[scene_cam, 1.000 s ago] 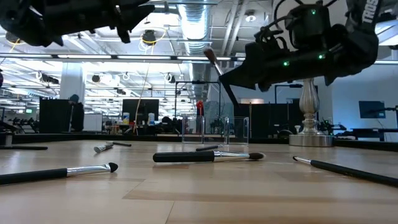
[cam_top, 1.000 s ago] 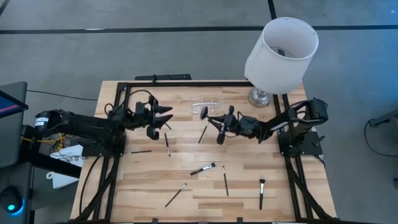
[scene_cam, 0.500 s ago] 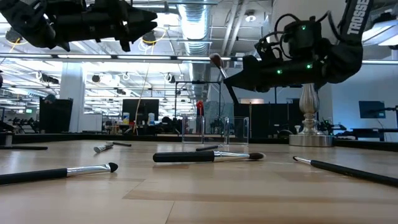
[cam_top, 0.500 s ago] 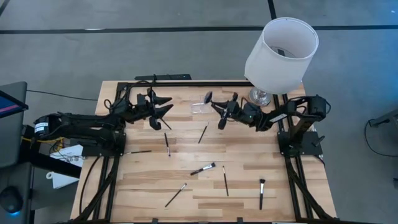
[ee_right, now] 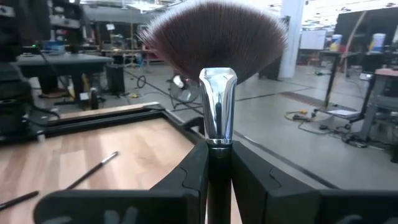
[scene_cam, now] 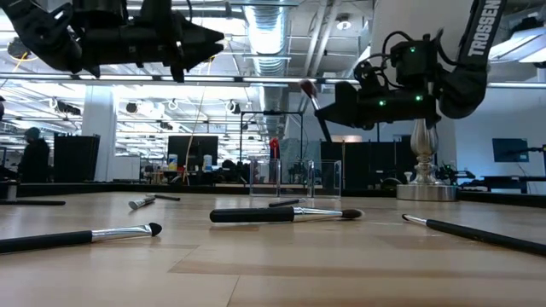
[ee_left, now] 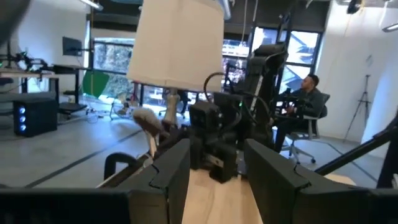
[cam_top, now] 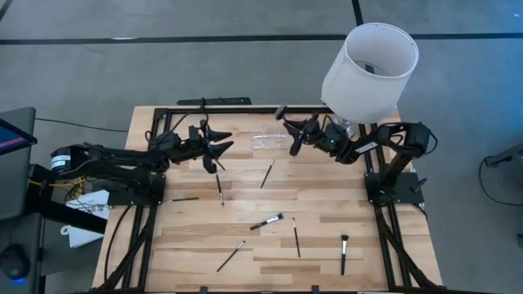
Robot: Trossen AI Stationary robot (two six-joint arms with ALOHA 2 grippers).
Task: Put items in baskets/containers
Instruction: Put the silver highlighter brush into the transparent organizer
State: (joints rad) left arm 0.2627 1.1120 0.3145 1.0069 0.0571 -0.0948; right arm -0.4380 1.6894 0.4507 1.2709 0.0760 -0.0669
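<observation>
Eight makeup brushes [cam_top: 266, 221] are lying loose on the table [cam_top: 327, 204] in the high view, scattered from its middle to its near edge and well apart from the clear organizer [cam_top: 270, 140], which is sitting toward the far edge, left of the lampshade [cam_top: 369, 72]. The right gripper [cam_top: 296, 135] is hovering just right of the organizer and pinching a ninth item, a fan brush [cam_top: 282, 113], with its head pointing to the far side. The left gripper [cam_top: 219, 149] is waiting left of the organizer with its fingers spread and nothing between them. In the low view, the organizer is looking empty as far as its clear walls allow a reading. The fan brush is hanging high above the box and slightly to its right, not yet lowered in, while several brushes are resting flat on the near boards. In the left wrist view, the two dark fingers are standing wide apart, framing the right arm with its brush under the lampshade, and a person [ee_left: 308, 102] is sitting in the room beyond. In the right wrist view, the fingers are pressing together on the fan brush just below its silver ferrule, bristles fanned upward. By judgement the task is barely beginning: nothing is stored, one brush is approaching delivery, and eight are awaiting collection.
</observation>
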